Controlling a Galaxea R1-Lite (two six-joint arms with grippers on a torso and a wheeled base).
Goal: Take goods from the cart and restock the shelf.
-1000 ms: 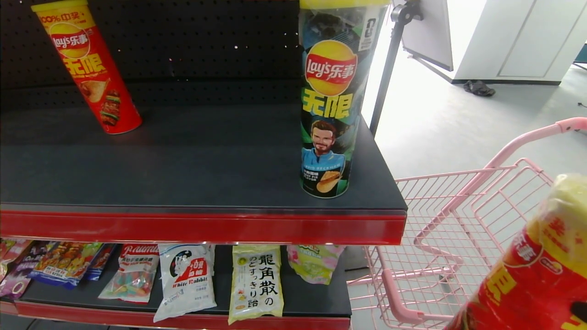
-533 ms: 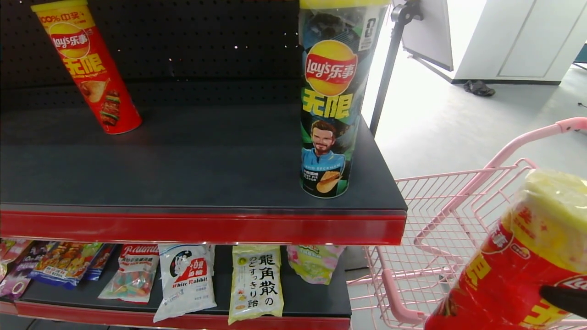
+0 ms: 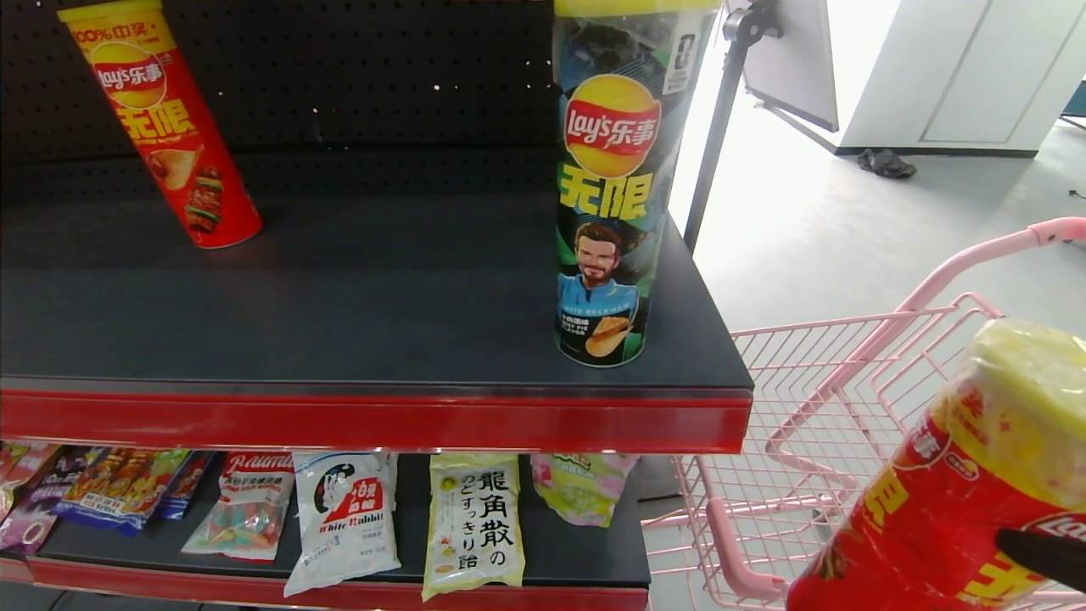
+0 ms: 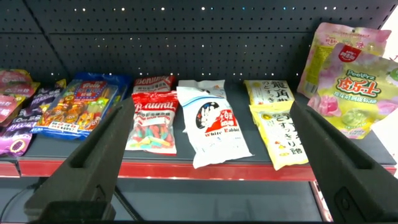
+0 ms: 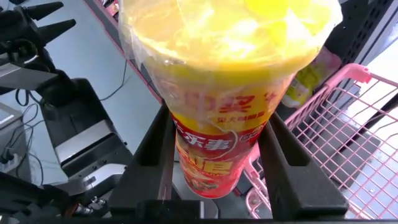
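My right gripper [image 5: 217, 165] is shut on a red chips can [image 5: 221, 93] with a yellow lid wrapped in clear film. In the head view this can [image 3: 950, 501] leans at the bottom right, over the pink cart [image 3: 814, 399], with one dark finger [image 3: 1042, 552] across its side. On the upper shelf [image 3: 356, 297] a red can [image 3: 161, 127] stands at the back left and a tall green-black can [image 3: 607, 195] near the right front corner. My left gripper [image 4: 211, 155] is open, low down, facing the snack bags [image 4: 214, 124] on the lower shelf.
The upper shelf has a red front lip [image 3: 373, 420] and a black pegboard back [image 3: 365, 76]. Bare shelf surface lies between the two standing cans. A metal pole [image 3: 717, 127] rises just right of the shelf. Snack bags [image 3: 348, 518] line the lower shelf.
The held red can has come slightly to the left over the cart, showing more of itself, and the right finger has come into sight. The shelf cans have not moved.
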